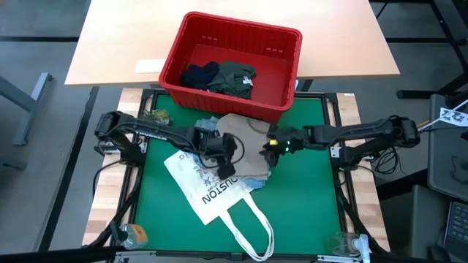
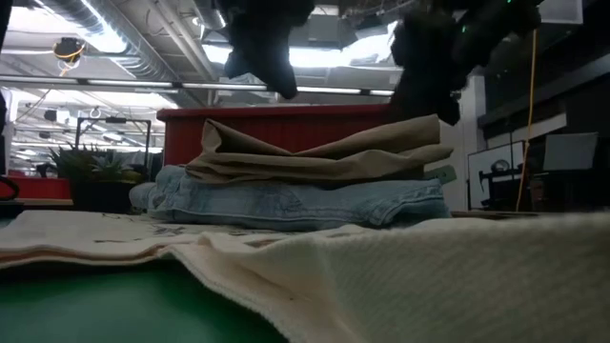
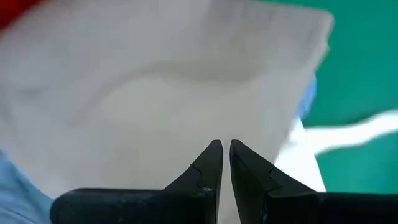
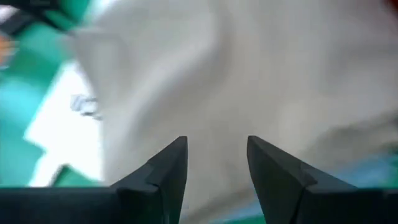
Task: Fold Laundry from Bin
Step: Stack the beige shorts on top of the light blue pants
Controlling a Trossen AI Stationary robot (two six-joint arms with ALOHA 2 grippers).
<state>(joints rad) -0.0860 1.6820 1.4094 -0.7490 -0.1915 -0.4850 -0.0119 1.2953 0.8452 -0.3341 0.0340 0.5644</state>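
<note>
A folded beige cloth (image 1: 245, 150) lies on folded light blue jeans (image 2: 305, 202), and this stack rests on the white "HOUSTON" tote bag (image 1: 212, 191) on the green mat. The dark navy shorts (image 1: 199, 75) and the dark olive shirt (image 1: 235, 77) lie in the red bin (image 1: 281, 73). My left gripper (image 1: 228, 152) is shut and hangs just above the left part of the beige cloth; it also shows in the left wrist view (image 3: 225, 152). My right gripper (image 1: 269, 151) is open above the cloth's right part; it also shows in the right wrist view (image 4: 216, 155). In the low view both grippers hang over the stack.
The red bin stands at the mat's far edge, half on a wooden table (image 1: 117, 44) behind. The tote's handles (image 1: 248, 226) trail toward the near edge. Bare green mat (image 1: 307, 204) lies to the right of the stack and to its near left.
</note>
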